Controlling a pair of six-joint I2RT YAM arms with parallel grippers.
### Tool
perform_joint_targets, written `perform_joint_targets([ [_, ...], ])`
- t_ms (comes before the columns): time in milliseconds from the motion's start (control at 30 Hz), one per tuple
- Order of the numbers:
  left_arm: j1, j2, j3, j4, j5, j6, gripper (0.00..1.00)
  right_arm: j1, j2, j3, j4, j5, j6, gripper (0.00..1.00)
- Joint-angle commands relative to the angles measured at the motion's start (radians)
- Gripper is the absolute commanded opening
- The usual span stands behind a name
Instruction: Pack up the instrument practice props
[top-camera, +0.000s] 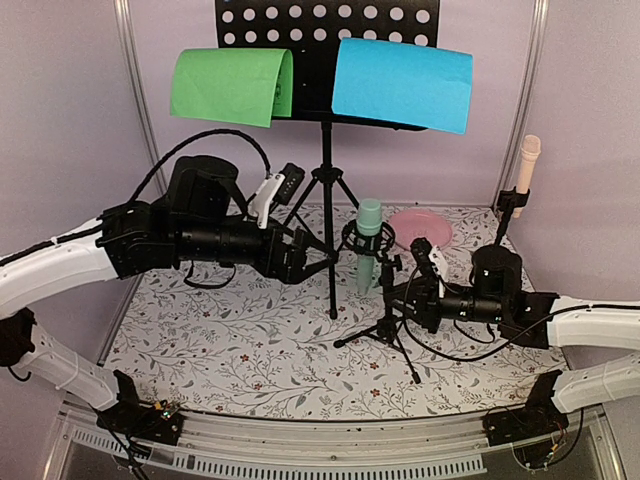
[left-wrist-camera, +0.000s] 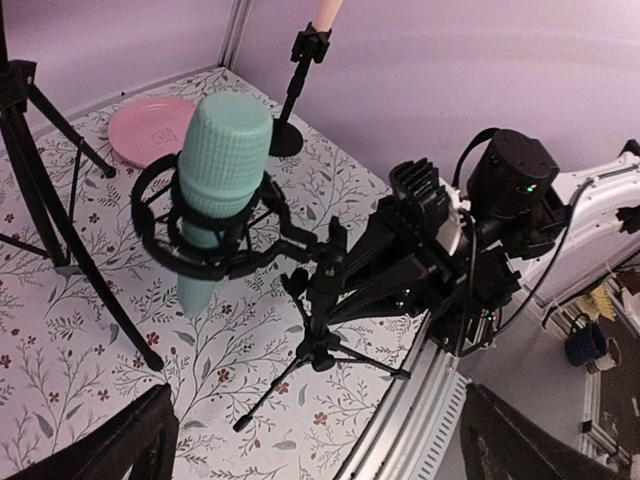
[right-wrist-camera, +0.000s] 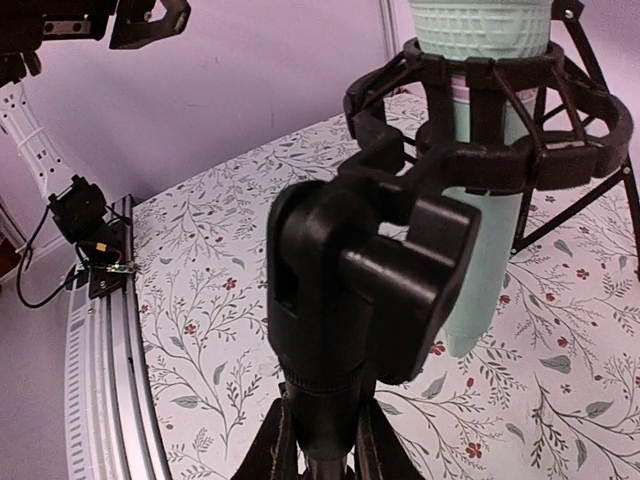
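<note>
Top cam first: the rack (top-camera: 327, 20) is at the back of the table (top-camera: 200, 340) on its tripod (top-camera: 327, 215), with the green sheet (top-camera: 230, 87) and blue sheet (top-camera: 402, 85) draped over it. My left gripper (top-camera: 315, 254) is spread wide with nothing in it, hanging just beside the tripod; can't tell if it touches. My right gripper (top-camera: 392, 290) is pinched narrow on the post of the stand (top-camera: 385, 328) mid-table, the one with the mint mic (top-camera: 369, 245) upright in its ring. The pink mic (top-camera: 527, 170) sits in the back stand (top-camera: 508, 207) in the far right corner, plate (top-camera: 422, 228) between the two mics.

Left wrist cam: my left fingers (left-wrist-camera: 120, 440) sit far apart at the bottom edge, nothing between them. Mint mic is ahead in its ring, right gripper clamped on the post under it.

Right wrist cam: the post runs down between my right fingers (right-wrist-camera: 265, 450), mint mic just beyond.
</note>
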Motion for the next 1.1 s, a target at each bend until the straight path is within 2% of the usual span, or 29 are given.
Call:
perform_joint_targets([
  [0, -0.040, -0.007, 0.005, 0.098, -0.039, 0.075, 0.99, 0.019, 0.012, 0.100, 0.023, -0.156, -0.014, 0.00],
  [300, -0.073, -0.022, -0.017, 0.146, -0.151, 0.092, 0.97, 0.056, 0.055, 0.216, -0.089, -0.218, 0.005, 0.00],
  [533, -0.103, -0.028, -0.010, 0.136, -0.378, 0.117, 0.91, 0.090, 0.064, 0.252, -0.130, -0.246, -0.018, 0.00],
  [633, -0.109, -0.026, -0.010, 0.134, -0.445, 0.127, 0.86, 0.092, 0.074, 0.281, -0.173, -0.250, -0.040, 0.00],
  [700, -0.110, -0.021, -0.007, 0.133, -0.453, 0.141, 0.77, 0.093, 0.076, 0.293, -0.191, -0.252, -0.051, 0.00],
  [767, -0.109, -0.009, 0.000, 0.129, -0.456, 0.154, 0.74, 0.093, 0.075, 0.298, -0.195, -0.254, -0.057, 0.00],
  [933, -0.109, 0.018, 0.008, 0.138, -0.480, 0.153, 0.73, 0.094, 0.079, 0.301, -0.194, -0.262, -0.067, 0.00],
  [1067, -0.108, 0.031, 0.000, 0.171, -0.480, 0.141, 0.82, 0.094, 0.091, 0.312, -0.199, -0.273, -0.067, 0.00],
])
